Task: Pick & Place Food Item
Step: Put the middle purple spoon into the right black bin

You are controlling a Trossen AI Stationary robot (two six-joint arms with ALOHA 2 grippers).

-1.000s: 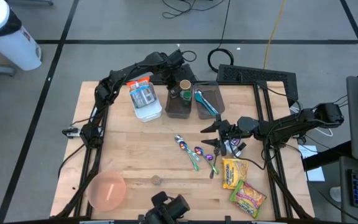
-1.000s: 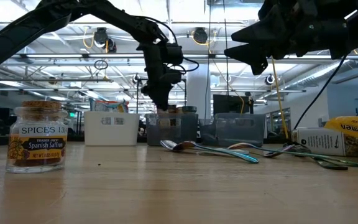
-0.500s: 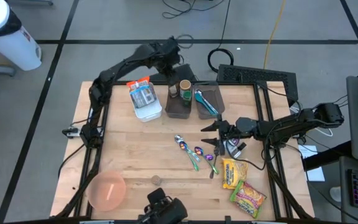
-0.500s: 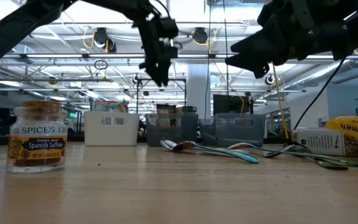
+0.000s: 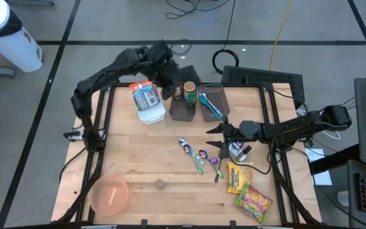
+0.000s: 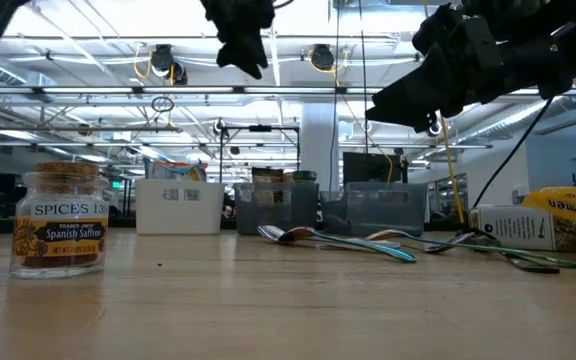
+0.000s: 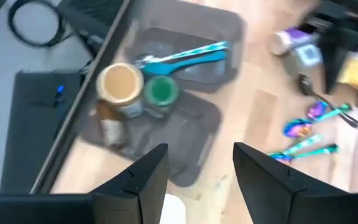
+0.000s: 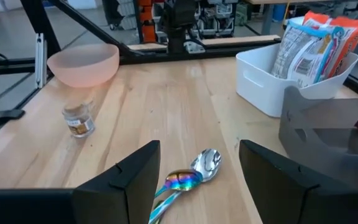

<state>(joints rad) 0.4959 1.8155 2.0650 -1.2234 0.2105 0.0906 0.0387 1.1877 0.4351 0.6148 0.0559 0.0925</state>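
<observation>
Left end effector [image 7: 194, 171]: raised above the far side of the surface [image 5: 145, 165], over the two grey bins; its fingers stand apart with nothing between them.
Below the left end effector: a cork-lidded jar [image 7: 120, 84] and a green-capped bottle [image 7: 161, 91] stand side by side in the nearer grey bin [image 7: 194, 127]; a teal utensil [image 7: 188, 55] lies in the bin beyond.
Right end effector [image 8: 197, 171]: held low over the surface, open and empty, aimed across the boards with the shiny spoons [image 8: 188, 176] just ahead of its fingertips.
Near the right end effector: a small jar with a purple label [image 5: 237, 151] lies right at it, and a yellow and a green-and-pink noodle packet [image 5: 248, 187] lie on the surface just behind.
Other food: a white tub [image 5: 150, 103] holding packets sits beside the grey bins; a small spice jar [image 5: 159, 184] and a pink bowl [image 5: 110, 194] stand well away from both arms.
Done, as I judge: the jar and bottle look already placed in the bin.
Left, as I judge: which item comes next is not clear; the packets, the purple-label jar and the spice jar lie loose outside any container.
</observation>
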